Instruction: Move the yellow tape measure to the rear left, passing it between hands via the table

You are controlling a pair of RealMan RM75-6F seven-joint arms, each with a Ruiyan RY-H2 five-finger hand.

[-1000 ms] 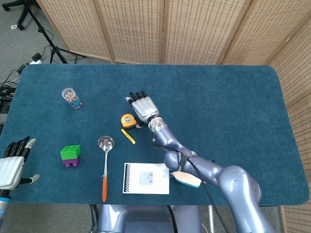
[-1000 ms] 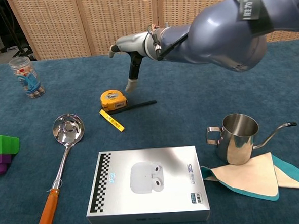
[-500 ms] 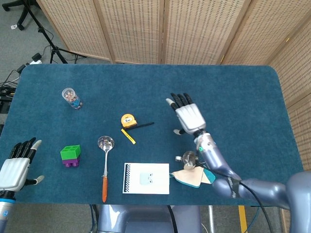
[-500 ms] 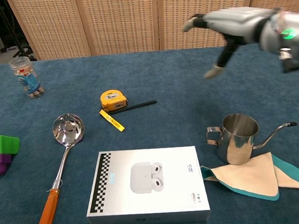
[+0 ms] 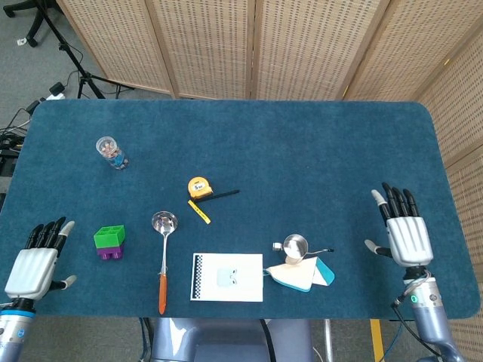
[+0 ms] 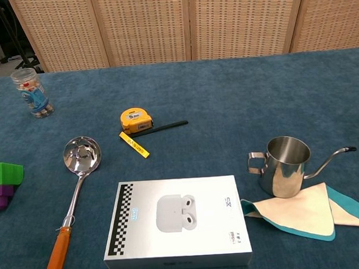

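The yellow tape measure (image 5: 198, 186) (image 6: 136, 119) lies on the blue table near its middle, with a short length of yellow tape (image 5: 199, 212) (image 6: 134, 144) pulled out toward the front and a black strap beside it. Nothing touches it. My right hand (image 5: 401, 228) hovers flat at the table's front right, fingers spread, holding nothing. Over the front left corner my left hand (image 5: 35, 260) is also flat with fingers apart and empty. Neither hand shows in the chest view.
A ladle (image 5: 162, 256) (image 6: 76, 189) and a white earbuds box (image 5: 228, 277) (image 6: 177, 223) lie in front of the tape measure. A steel pitcher (image 5: 294, 246) (image 6: 284, 166) stands on a cloth (image 6: 306, 211). Green-purple blocks (image 5: 110, 242) sit left; a jar (image 5: 111, 152) (image 6: 32, 93) stands rear left.
My right hand has left the tape measure and swung back across the table to the front right edge. The tape measure stays where it was set down. My left hand has shifted slightly.
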